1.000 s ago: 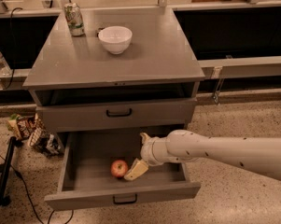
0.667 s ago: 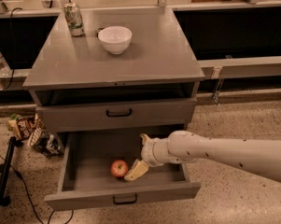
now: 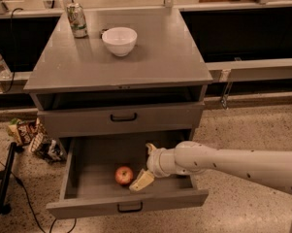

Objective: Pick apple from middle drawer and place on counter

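The apple [image 3: 124, 175], small and red with a yellowish patch, lies in the open middle drawer [image 3: 87, 158], the lowest drawer of the grey cabinet, near its front. My white arm reaches in from the right. My gripper [image 3: 145, 165] is inside the drawer just right of the apple. Its jaws stand open: one cream finger [image 3: 141, 181] lies next to the apple and the other finger [image 3: 150, 148] is further back. The gripper holds nothing. The counter [image 3: 150, 57] is the cabinet's flat grey top.
A white bowl [image 3: 119, 41] and a drink can [image 3: 77, 20] stand on the counter's back left. The drawer above [image 3: 123, 117] is shut. Snack packets [image 3: 31, 135] and a black stand [image 3: 4, 178] with cables lie on the speckled floor at left.
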